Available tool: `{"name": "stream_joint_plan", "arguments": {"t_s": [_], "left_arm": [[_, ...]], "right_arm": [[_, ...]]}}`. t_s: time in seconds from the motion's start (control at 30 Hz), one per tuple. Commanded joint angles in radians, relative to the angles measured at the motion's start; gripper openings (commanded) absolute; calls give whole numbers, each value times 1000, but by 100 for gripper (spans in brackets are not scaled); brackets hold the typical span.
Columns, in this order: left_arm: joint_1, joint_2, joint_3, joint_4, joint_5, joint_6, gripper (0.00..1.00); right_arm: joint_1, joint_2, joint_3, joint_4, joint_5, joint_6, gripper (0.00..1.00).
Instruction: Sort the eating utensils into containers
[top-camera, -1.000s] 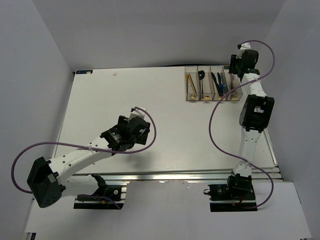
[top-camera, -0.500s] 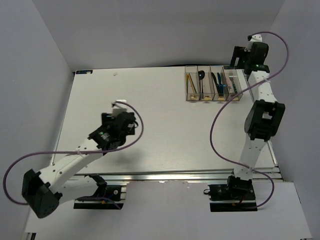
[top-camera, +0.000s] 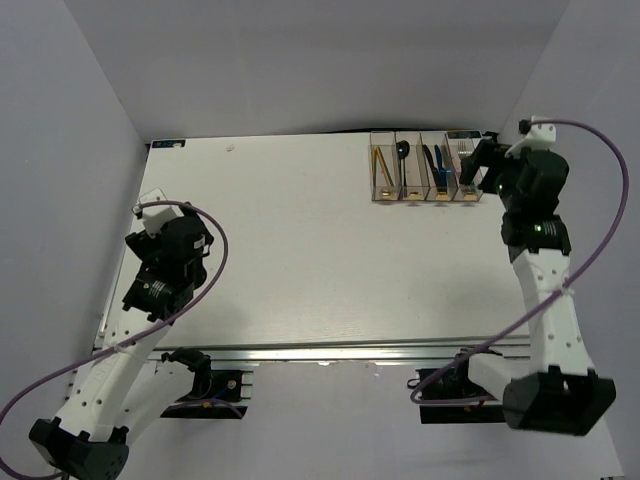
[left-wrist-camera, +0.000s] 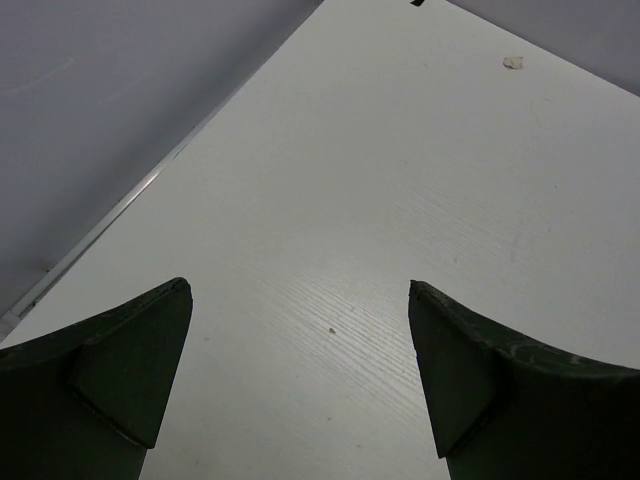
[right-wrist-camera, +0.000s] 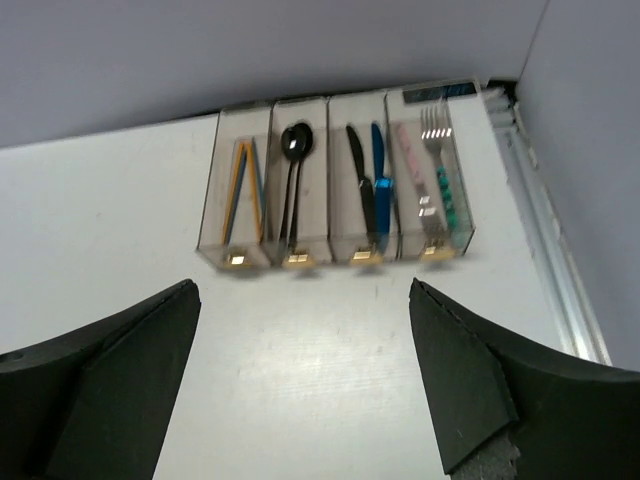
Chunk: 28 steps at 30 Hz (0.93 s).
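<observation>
The four clear containers (top-camera: 411, 196) stand in a row at the table's far right, also in the right wrist view (right-wrist-camera: 330, 258). From left to right they hold orange chopsticks (right-wrist-camera: 243, 185), black spoons (right-wrist-camera: 293, 165), a dark and a blue knife (right-wrist-camera: 372, 180), and forks (right-wrist-camera: 433, 165). My right gripper (top-camera: 482, 165) is open and empty, just right of the row and above the table in front of it (right-wrist-camera: 305, 370). My left gripper (top-camera: 150, 212) is open and empty over the table's left side (left-wrist-camera: 300, 370). No utensil lies loose on the table.
The white table (top-camera: 300, 250) has a metal rail along its right edge (right-wrist-camera: 545, 250), and its left edge (left-wrist-camera: 150, 185) runs close to my left gripper. A small pale speck (left-wrist-camera: 513, 63) lies at the far left. Grey walls stand on three sides.
My left arm has swung from the table's middle back to the left edge. My right arm has drawn back from behind the bins to their right side. Both stay empty.
</observation>
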Motion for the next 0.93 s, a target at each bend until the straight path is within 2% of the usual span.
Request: {"name": "stream_joint_plan", "arguments": {"t_s": [0.0, 0.07, 0.17, 0.33, 0.4, 0.5, 0.63, 0.9], "left_arm": [[5, -30, 31, 2, -59, 12, 98], [5, -41, 40, -5, -69, 18, 98], [5, -39, 63, -31, -108, 26, 98], [5, -82, 22, 3, -87, 41, 98], [5, -133, -33, 60, -15, 75, 98], [5, -167, -39, 60, 28, 81, 98], [5, -193, -49, 60, 27, 82, 98], [5, -207, -53, 66, 39, 84, 98]], "right_arm": [[6, -130, -126, -93, -72, 56, 89], [56, -248, -249, -72, -14, 38, 89], [173, -337, -330, -115, 101, 32, 89], [325, -463, -397, -202, 238, 30, 89], [359, -498, -401, -215, 266, 24, 89], [438, -535, -396, -239, 336, 17, 89], [472, -535, -397, -267, 379, 20, 89], [475, -537, -396, -267, 365, 32, 90]]}}
